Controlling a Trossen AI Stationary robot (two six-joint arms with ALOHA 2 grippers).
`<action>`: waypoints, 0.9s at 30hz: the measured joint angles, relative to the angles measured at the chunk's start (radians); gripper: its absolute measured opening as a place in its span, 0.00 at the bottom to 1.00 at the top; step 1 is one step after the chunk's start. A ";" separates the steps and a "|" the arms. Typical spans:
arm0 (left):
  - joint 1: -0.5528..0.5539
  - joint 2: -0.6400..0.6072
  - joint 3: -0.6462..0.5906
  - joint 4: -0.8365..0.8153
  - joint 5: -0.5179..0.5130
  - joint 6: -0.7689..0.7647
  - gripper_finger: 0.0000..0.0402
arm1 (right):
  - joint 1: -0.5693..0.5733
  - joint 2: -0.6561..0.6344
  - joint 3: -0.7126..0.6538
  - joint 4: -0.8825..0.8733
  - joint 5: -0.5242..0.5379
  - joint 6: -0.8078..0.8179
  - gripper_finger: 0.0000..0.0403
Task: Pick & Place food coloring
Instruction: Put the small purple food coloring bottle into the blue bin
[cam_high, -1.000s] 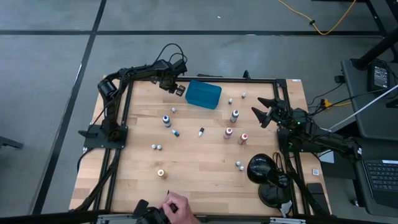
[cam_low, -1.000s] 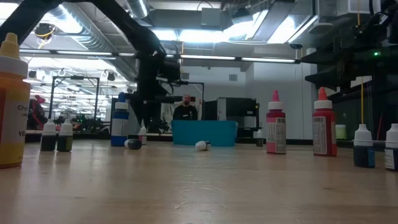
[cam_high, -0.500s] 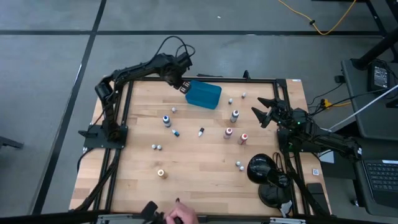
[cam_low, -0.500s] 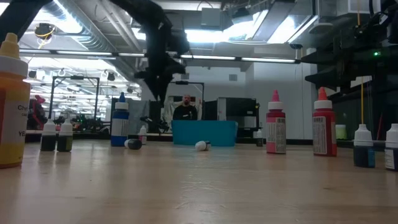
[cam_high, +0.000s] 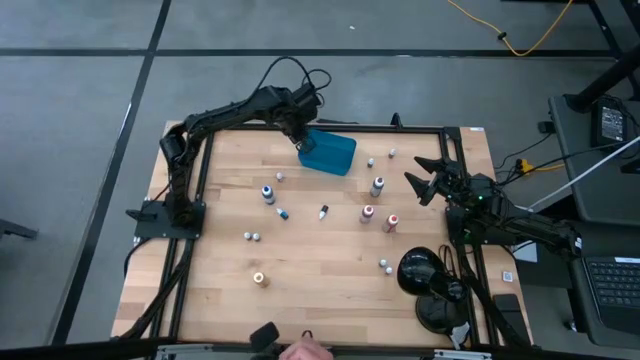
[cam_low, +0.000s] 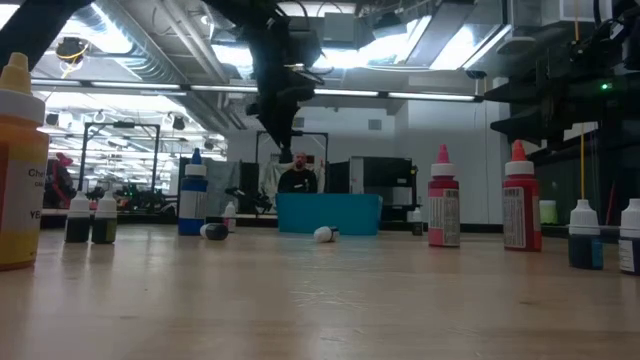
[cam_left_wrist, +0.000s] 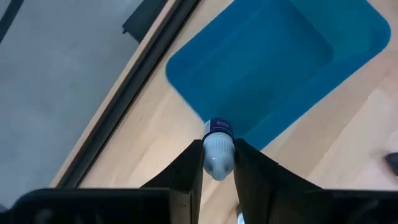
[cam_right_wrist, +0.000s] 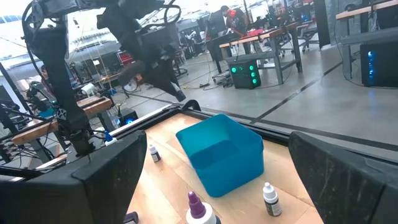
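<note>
My left gripper (cam_high: 305, 141) hangs above the far left corner of the teal tray (cam_high: 330, 153), shut on a tiny food coloring bottle (cam_left_wrist: 217, 149) with one white end and one blue end. In the low view this gripper (cam_low: 283, 140) is high over the tray (cam_low: 328, 213). Several other food coloring bottles stand or lie on the wooden table, among them a blue one (cam_high: 268, 192), two red ones (cam_high: 367, 213) (cam_high: 391, 222) and an orange one (cam_high: 259, 279). My right gripper (cam_high: 425, 180) waits open at the table's right edge. My left gripper pinches the small bottle by its white end (cam_left_wrist: 217, 163) between the two fingers. The fingers slant steeply down from above, and the bottle lies along them. Its blue end (cam_left_wrist: 217, 127) sticks out past the fingertips, lifted clear over the tray's corner.
A black round lamp-like object (cam_high: 420, 272) sits at the near right of the table. A person's hand (cam_high: 300, 351) shows at the near edge. Black frame rails run along the table's sides. Bare wood lies near the front between the bottles.
My left gripper has risen and moved toward the table's right, from beside the tray to above its far left corner, rolling about its own axis. It stays shut on the small bottle, which is carried along clear of the table.
</note>
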 joint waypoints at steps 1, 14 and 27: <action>-0.003 0.012 0.010 0.000 -0.001 0.010 0.17 | 0.000 0.000 0.000 0.000 0.000 0.000 0.97; -0.024 0.145 0.058 0.001 0.036 0.047 0.17 | 0.000 0.000 0.000 0.000 0.000 0.000 0.97; -0.028 0.267 0.058 0.002 0.035 0.047 0.17 | 0.000 0.000 0.000 0.000 0.000 0.000 0.97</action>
